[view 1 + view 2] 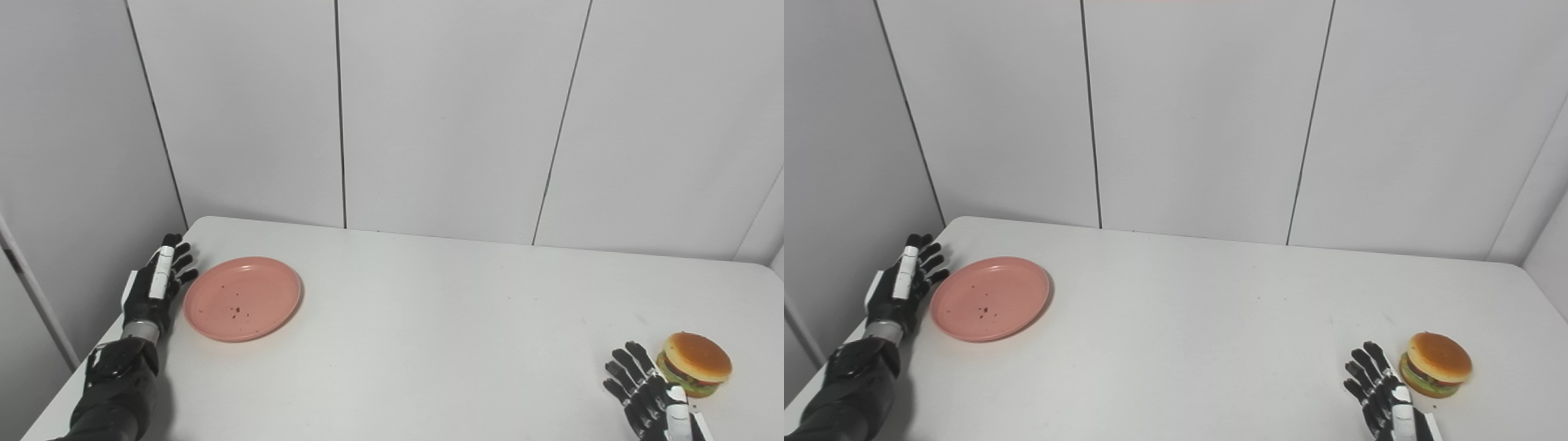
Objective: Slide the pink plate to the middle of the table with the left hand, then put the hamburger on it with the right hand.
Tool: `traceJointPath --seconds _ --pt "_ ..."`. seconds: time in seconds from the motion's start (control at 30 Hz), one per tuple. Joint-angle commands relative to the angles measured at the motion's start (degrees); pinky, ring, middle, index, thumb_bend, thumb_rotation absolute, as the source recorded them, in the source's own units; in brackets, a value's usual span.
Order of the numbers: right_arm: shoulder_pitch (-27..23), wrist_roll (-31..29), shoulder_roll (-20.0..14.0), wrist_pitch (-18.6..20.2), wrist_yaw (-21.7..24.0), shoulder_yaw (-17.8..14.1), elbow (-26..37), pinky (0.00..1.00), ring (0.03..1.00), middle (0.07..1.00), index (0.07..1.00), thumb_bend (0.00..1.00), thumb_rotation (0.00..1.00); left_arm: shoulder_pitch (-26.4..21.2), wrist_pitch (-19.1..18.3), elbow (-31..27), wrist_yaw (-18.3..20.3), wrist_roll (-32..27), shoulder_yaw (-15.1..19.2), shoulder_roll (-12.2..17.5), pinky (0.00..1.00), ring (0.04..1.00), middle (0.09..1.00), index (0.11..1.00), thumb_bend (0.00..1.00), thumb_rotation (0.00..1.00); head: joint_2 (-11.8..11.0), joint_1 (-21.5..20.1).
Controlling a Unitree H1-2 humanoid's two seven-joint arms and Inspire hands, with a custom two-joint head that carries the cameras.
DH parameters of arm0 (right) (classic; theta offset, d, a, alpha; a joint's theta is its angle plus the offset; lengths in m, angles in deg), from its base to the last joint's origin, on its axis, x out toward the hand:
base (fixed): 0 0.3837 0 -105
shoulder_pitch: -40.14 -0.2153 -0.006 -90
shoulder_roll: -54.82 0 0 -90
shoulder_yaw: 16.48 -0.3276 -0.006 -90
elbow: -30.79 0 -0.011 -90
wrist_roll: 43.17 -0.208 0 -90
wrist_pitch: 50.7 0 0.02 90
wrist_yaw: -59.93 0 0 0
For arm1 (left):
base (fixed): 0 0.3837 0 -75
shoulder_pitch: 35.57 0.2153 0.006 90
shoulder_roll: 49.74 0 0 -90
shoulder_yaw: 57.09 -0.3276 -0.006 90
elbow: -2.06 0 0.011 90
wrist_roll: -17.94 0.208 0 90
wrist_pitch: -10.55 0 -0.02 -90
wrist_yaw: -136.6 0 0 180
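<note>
Progress: nothing done yet, as I judge it; both the slide and the placing are left.
Pink plate (pixel 242 298): just beside the left hand (pixel 154 288) on its inner side, near the counter (pixel 429 318) corner, well off the middle; shallow, round, a few dark specks inside.
Left hand: released, fingers spread, holding nothing, at the plate's rim; contact unclear.
Hamburger (pixel 694 364): just beyond the right hand (pixel 649 398), upright, tan bun with green and red layers.
Right hand: released, fingers apart, empty.

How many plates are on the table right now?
1. The pink plate lies near the table's left edge, just beside the left hand. Nothing in view could hide another.
</note>
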Motion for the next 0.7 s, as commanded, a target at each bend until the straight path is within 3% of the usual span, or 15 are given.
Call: traceJointPath --seconds 0.0,0.27,0.37,0.67 --pt "1.61 -0.21 1.56 0.52 -0.15 0.73 -2.82 0.91 0.908 0.914 0.924 0.89 1.0 -2.44 0.57 0.32 1.98 0.26 -0.71 -0.78 0.81 0.921 0.914 0.871 0.98 0.87 0.09 -0.05" --pt "1.53 -0.01 2.01 0.66 -0.6 0.94 -2.61 0.91 0.908 0.913 0.922 0.89 1.0 -2.42 0.62 -0.64 5.29 -1.11 -0.89 -3.02 0.81 0.9 0.893 0.881 0.98 0.83 0.28 -0.56" --pt "1.56 0.08 2.0 0.73 -0.68 1.16 -2.42 0.91 0.908 0.917 0.923 0.89 1.0 -2.56 0.56 -0.89 6.95 -2.62 -0.38 -3.81 0.86 0.907 0.884 0.878 0.97 0.79 0.34 -0.6" --pt "1.67 0.08 2.08 0.99 -0.77 1.43 -1.92 0.91 0.912 0.918 0.924 0.88 1.0 -2.66 0.54 -2.41 8.89 -3.52 -0.67 -5.49 0.85 0.92 0.899 0.874 1.0 0.8 0.7 -1.0"
